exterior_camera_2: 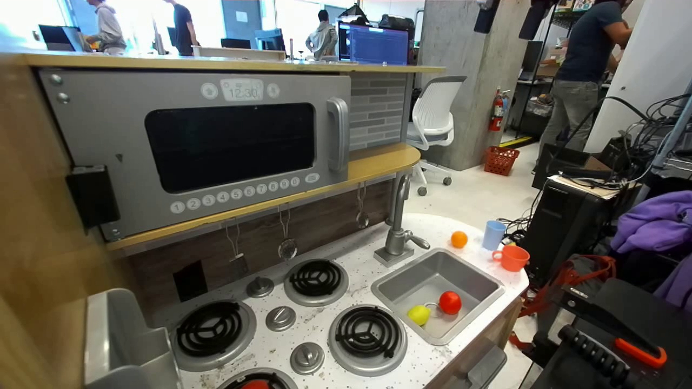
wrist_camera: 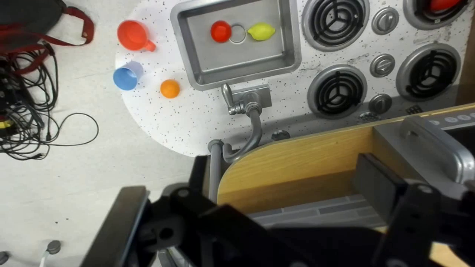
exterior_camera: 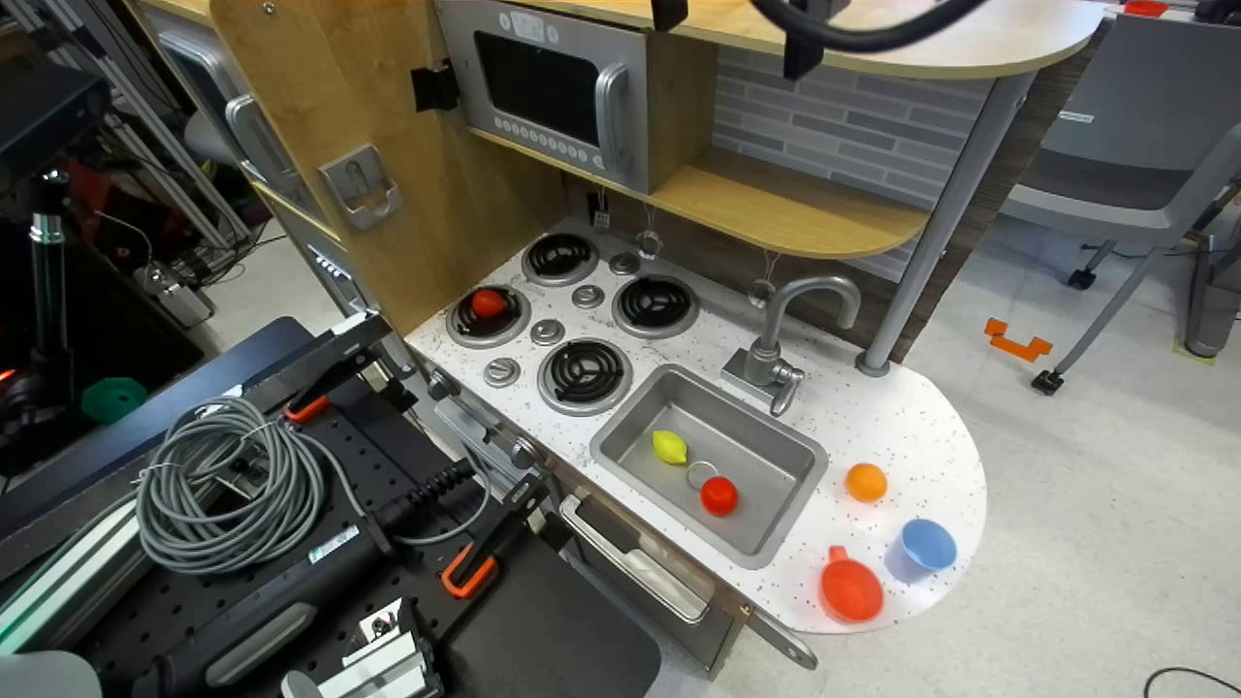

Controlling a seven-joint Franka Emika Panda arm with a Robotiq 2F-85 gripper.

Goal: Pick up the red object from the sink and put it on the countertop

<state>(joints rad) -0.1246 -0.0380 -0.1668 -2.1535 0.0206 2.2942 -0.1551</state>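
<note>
The time "12:30" is printed on the toy microwave (exterior_camera_2: 230,147), and a row of buttons (exterior_camera_2: 236,194) marked 1 to 9 and 0 can be read along its lower edge; in the wrist view it is cut off by the right edge. The red toy (wrist_camera: 220,31) is contained in the sink (wrist_camera: 233,57), just beside the drain (wrist_camera: 238,33), with a lemon (wrist_camera: 261,31) lying past the drain; an orange (exterior_camera: 866,482), a blue cup (exterior_camera: 921,550) and a red-orange cup (exterior_camera: 851,588) are set on the rounded end of the countertop (exterior_camera: 902,417); a second red toy (exterior_camera: 488,303) is borne by a burner (exterior_camera: 463,319), and is only partly shown in the wrist view. A coiled cable (exterior_camera: 233,485) is shown in an exterior view alone; people (exterior_camera_2: 586,59) are likewise shown in an exterior view alone; the gripper (wrist_camera: 250,176) is seen best in the wrist view, with its fingers (wrist_camera: 378,183) spread wide apart; in both exterior views it is mostly cut off by the top edge.
</note>
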